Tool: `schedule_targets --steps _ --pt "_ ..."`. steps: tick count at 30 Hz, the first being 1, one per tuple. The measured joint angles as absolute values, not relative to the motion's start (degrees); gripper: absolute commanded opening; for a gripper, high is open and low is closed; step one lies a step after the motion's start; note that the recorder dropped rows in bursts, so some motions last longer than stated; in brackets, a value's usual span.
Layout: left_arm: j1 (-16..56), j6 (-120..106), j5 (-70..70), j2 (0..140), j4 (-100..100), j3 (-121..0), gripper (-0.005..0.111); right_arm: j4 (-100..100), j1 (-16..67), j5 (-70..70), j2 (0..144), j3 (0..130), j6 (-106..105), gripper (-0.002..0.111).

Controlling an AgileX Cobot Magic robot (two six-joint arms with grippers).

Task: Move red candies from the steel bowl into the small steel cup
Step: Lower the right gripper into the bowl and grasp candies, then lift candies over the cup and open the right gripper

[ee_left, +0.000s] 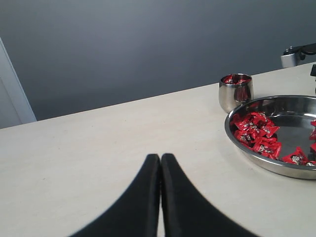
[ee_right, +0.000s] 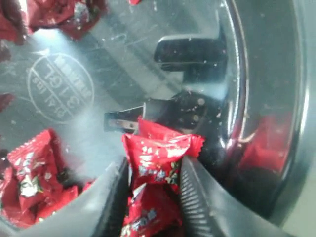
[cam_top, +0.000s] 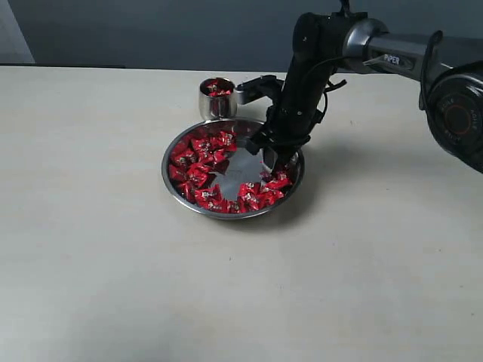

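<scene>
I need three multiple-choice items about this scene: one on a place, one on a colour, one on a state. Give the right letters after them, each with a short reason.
1. Where is the right gripper relative to the steel bowl?
A) inside it
B) high above it
C) outside its rim

2. What colour are the candies in the small steel cup?
A) green
B) red
C) gold

3. How do the jaws of the left gripper stand?
A) wide open
B) holding a candy
C) shut together

1 A: its jaws flank one red candy on the bowl's floor.
2 B: red wrappers show at the cup's rim.
3 C: no gap shows between them.
</scene>
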State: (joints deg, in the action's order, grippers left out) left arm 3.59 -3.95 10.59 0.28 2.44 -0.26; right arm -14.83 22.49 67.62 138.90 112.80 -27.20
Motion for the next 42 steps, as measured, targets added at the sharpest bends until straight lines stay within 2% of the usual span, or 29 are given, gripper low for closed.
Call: schedule_targets --steps 1,10,23,35,37,42 --pt "3.6 -4.0 10.6 0.3 2.4 -0.3 0.002 -14.8 22.5 67.2 138.9 112.8 -27.2 -0.001" --pt "3.6 -4.0 10.6 0.3 2.4 -0.3 0.002 -18.1 22.6 60.9 136.0 112.8 -27.1 -0.001" --pt "3.6 -4.0 10.6 0.3 2.4 -0.3 0.002 -30.4 22.6 34.1 133.5 112.8 -27.2 -0.001" --pt "3.6 -4.0 10.6 0.3 2.4 -0.3 0.002 -46.3 22.6 29.5 135.8 112.8 -39.4 0.0" --pt "3.6 -4.0 10.6 0.3 2.4 -0.3 0.002 -47.3 22.6 29.2 135.8 112.8 -40.5 0.004" --pt "3.6 -4.0 10.6 0.3 2.4 -0.3 0.002 -47.5 22.6 29.1 135.8 112.8 -41.3 0.028"
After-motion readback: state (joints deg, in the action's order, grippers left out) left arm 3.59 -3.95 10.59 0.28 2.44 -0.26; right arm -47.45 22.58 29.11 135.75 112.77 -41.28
